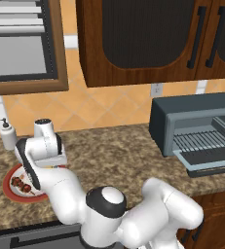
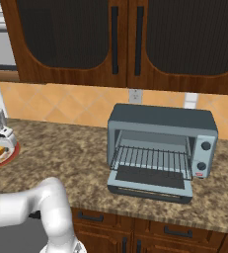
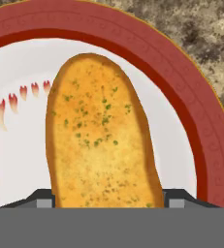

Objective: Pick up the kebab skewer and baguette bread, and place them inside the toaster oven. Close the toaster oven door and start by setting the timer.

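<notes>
Baguette bread (image 3: 101, 135) lies on a red-rimmed plate (image 3: 191, 111), its golden crust flecked with green, running between the gripper's (image 3: 106, 201) finger tips, which sit either side of its near end; whether they press on it I cannot tell. Beside it on the plate the kebab skewer (image 1: 21, 185) rests. Well apart along the granite counter (image 1: 119, 151), the toaster oven (image 2: 162, 148) stands with its door (image 2: 152, 185) dropped open.

Arm (image 1: 60, 189) rose from 5 o'clock in left base view, bent toward 9 o'clock, wrist turned down, gripper (image 1: 43, 168) low over the counter, jaws parted, tips astride the bread (image 3: 101, 140)
</notes>
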